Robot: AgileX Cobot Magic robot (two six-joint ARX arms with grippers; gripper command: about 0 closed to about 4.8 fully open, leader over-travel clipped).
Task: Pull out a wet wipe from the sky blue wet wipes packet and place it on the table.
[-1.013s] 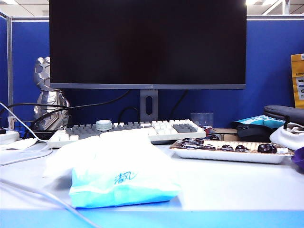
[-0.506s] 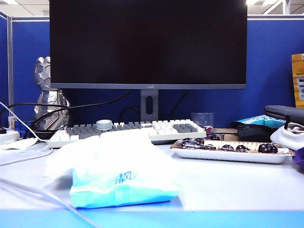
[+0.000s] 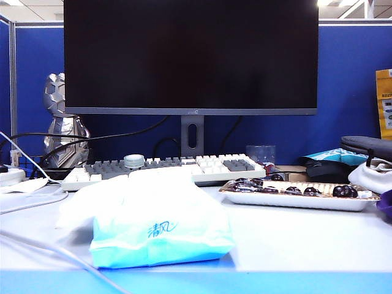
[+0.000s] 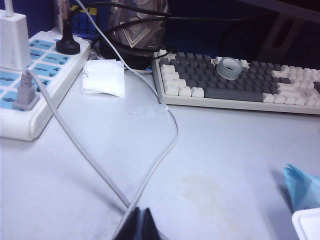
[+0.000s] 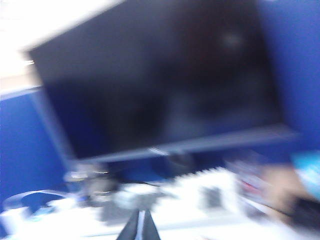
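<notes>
sky blue wet wipes packet (image 3: 160,236) lying on the table (image 3: 294,236), left gripper (image 4: 140,226) fingers together over cables, right gripper (image 5: 141,226) blurred, seemingly closed, holding nothing

The sky blue wet wipes packet (image 3: 160,229) is positioned on the table (image 3: 294,242) near its front edge. Behind it the keyboard (image 3: 168,168) is located, with the monitor (image 3: 191,58) behind that. The tray (image 3: 297,199) is placed to the right.

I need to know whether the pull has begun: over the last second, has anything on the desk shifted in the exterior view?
Nothing visibly changed. The sky blue wet wipes packet lies in the same spot on the table, no wipe drawn out, the tray of dark fruits unmoved. Neither the left gripper nor the right gripper appears in the exterior view.
</notes>
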